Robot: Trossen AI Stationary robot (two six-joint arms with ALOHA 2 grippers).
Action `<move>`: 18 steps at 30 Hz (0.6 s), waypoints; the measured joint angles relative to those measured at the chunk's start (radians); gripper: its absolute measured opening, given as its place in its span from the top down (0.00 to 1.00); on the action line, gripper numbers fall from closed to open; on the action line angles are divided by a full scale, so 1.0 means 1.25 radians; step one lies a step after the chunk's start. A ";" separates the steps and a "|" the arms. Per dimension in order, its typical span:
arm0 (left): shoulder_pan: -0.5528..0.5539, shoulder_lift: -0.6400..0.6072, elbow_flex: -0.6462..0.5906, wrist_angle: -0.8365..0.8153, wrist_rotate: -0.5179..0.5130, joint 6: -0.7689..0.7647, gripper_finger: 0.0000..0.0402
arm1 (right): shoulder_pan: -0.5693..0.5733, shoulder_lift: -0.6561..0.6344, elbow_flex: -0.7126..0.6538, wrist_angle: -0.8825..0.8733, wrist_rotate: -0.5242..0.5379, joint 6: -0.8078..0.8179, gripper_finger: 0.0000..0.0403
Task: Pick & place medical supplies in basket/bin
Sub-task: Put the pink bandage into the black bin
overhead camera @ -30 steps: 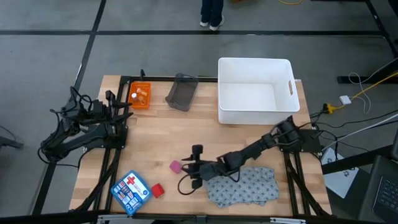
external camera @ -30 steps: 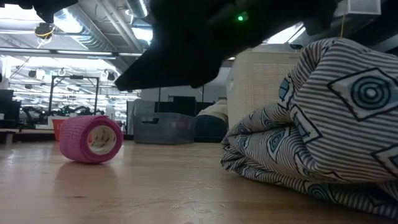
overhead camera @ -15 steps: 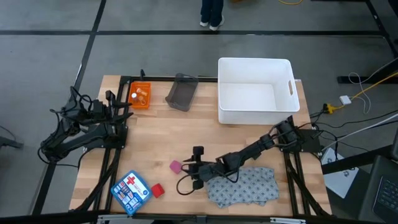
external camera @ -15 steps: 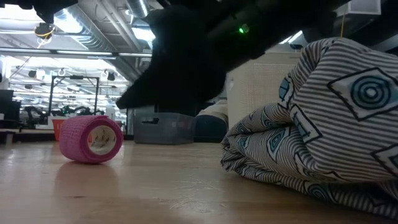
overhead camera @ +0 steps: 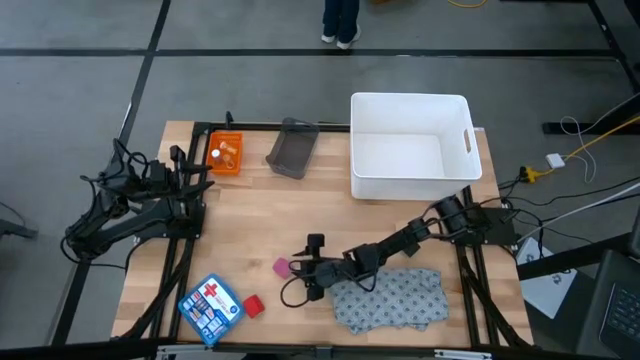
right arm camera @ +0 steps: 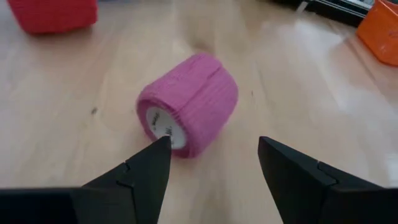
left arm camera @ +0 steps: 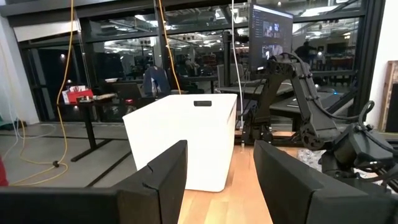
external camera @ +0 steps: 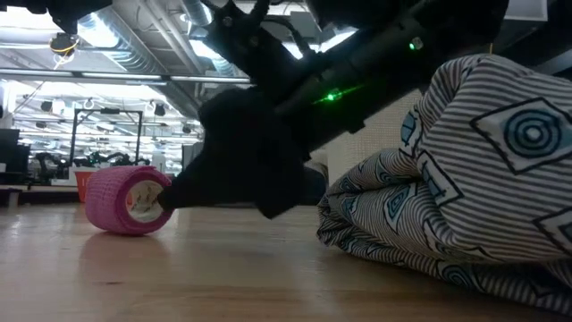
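Observation:
A pink roll (right arm camera: 189,102) lies on its side on the wooden table (overhead camera: 250,215), left of the grey patterned cloth (overhead camera: 390,298). My right gripper (right arm camera: 214,146) is open and low over the table, slanting down, just short of the roll (overhead camera: 284,266). One fingertip (right arm camera: 160,144) is in front of the roll's white end and the other fingertip (right arm camera: 267,146) stands clear. A red roll (overhead camera: 252,305) lies nearer the front edge. Small vials sit in an orange tray (overhead camera: 225,153). My left gripper (left arm camera: 221,162) waits open at the table's left edge. My right gripper has one fingertip (right arm camera: 160,144) right at the pink roll's open end (right arm camera: 163,124), coming in slanting down from the table's right. I cannot tell whether it touches. The roll lies on the table.
A white bin (overhead camera: 410,145) stands at the back right and a grey container (overhead camera: 292,148) beside the orange tray. A blue first-aid box (overhead camera: 210,308) lies at the front left. The bunched cloth (external camera: 465,179) rises just right of my right gripper.
My right gripper has sunk to the table and crept toward the table's left edge, up to the pink roll. The roll has stayed where it was.

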 joint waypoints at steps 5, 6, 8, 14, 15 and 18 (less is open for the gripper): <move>0.000 0.000 -0.008 0.003 0.001 -0.006 0.55 | -0.004 0.000 0.000 0.020 -0.023 0.001 0.40; 0.000 0.000 -0.009 0.004 0.001 -0.007 0.55 | -0.006 0.000 0.000 0.019 -0.028 0.001 0.40; 0.000 0.000 -0.015 0.013 0.001 -0.009 0.55 | -0.009 0.000 0.000 0.023 -0.032 0.001 0.40; 0.000 0.000 -0.019 0.020 0.001 -0.013 0.55 | -0.023 0.000 0.000 0.031 -0.045 0.020 0.40; 0.000 0.000 -0.019 0.020 0.001 -0.013 0.55 | -0.026 0.000 0.000 0.031 -0.053 0.021 0.40; 0.000 0.000 -0.019 0.020 0.001 -0.013 0.55 | -0.037 0.000 0.000 0.035 -0.057 0.029 0.40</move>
